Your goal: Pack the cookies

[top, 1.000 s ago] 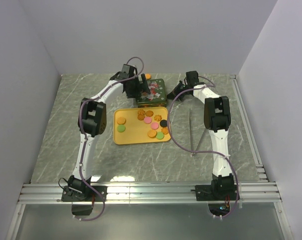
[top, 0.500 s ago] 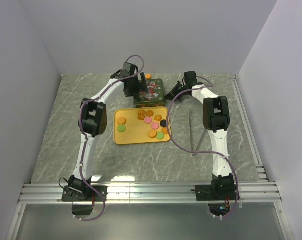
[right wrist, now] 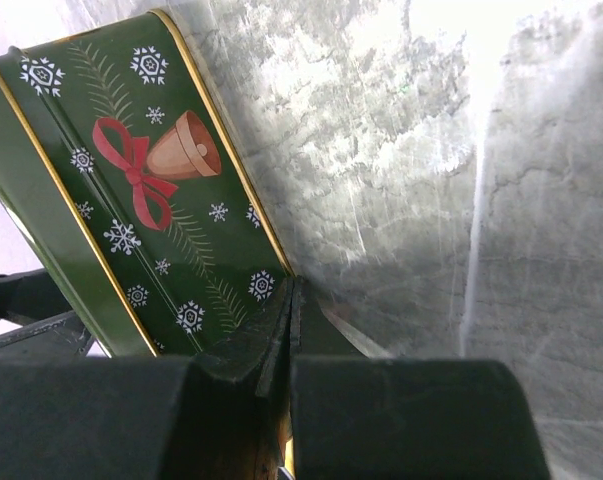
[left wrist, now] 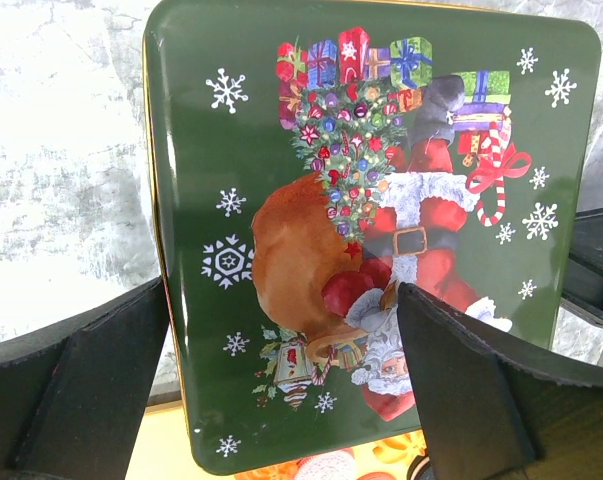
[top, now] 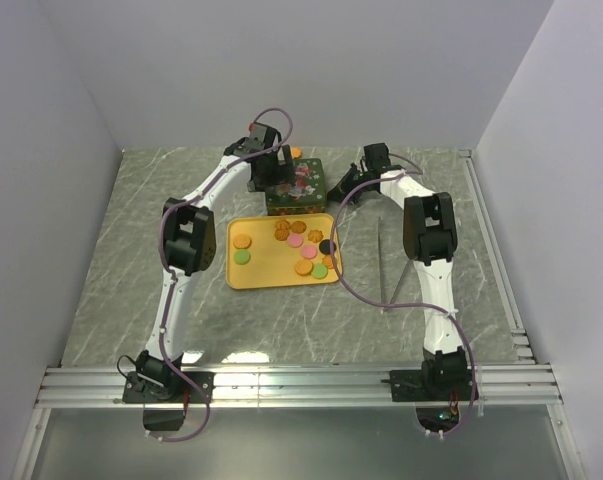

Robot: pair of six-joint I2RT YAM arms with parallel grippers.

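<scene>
- Since a second ago the left gripper (left wrist: 281,320) has drawn back a little toward the far wall, and the green Christmas tin (top: 297,187) sits a touch farther left. The cookies (top: 299,240) on the tray have not shifted.
- The left gripper hangs over the tin with its jaws spread wide. One finger is at the tin's left edge and the other is above the Santa picture on the lid (left wrist: 381,150). It holds nothing.
- The right gripper (right wrist: 287,310) has its fingers pressed together, with the tips at the foot of the tin's side wall. This looks like bracing or nudging, not a grip.
- Packed so far: nothing that can be seen. The lid lies flat and closed on the tin, so what is inside cannot be told.
- About a dozen cookies — orange, green, pink, one black — lie loose on the yellow tray (top: 271,278), just in front of the tin.
- One orange cookie (top: 295,152) rests on the marbled table (top: 131,250) just beyond the tin.
- What is left, as I judge it, is nearly the whole job — get the lid off, move each cookie across, fetch the stray one, then close the tin.
</scene>
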